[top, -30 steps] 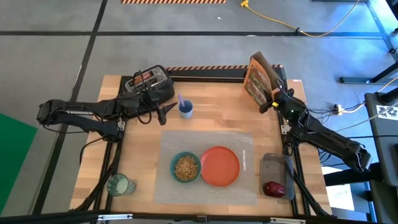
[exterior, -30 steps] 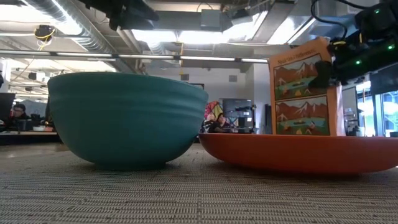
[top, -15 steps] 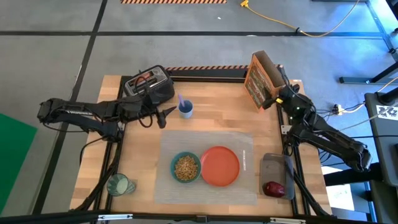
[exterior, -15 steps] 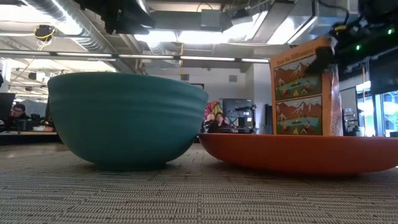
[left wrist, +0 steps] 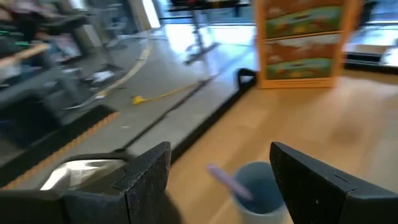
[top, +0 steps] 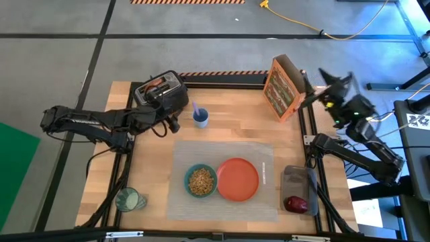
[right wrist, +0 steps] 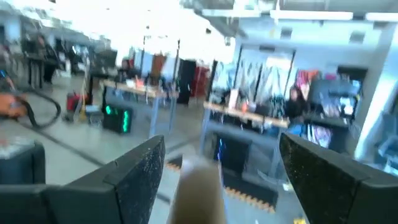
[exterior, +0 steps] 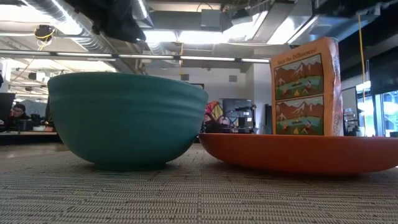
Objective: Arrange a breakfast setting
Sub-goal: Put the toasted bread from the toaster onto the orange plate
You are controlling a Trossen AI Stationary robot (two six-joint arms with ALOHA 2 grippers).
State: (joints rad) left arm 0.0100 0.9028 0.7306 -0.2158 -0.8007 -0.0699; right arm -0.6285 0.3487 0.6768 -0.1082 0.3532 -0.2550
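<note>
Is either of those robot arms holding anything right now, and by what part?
No, nothing is held. The left gripper has open fingers with only air between them, near the toaster. The right gripper is open too, raised beyond the cereal box.

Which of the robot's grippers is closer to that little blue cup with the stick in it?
Left. The left gripper hovers just beside the blue cup, near the toaster; the right gripper is raised beyond the cereal box.

On the worktop (top: 228,128), bowl (top: 200,180) and plate (top: 238,179) sit side by side on the mat (top: 222,151); glass (top: 127,199) near the front-left corner, apple (top: 295,203) front-right, toaster (top: 161,93) back-left, box (top: 282,87) back-right.
</note>
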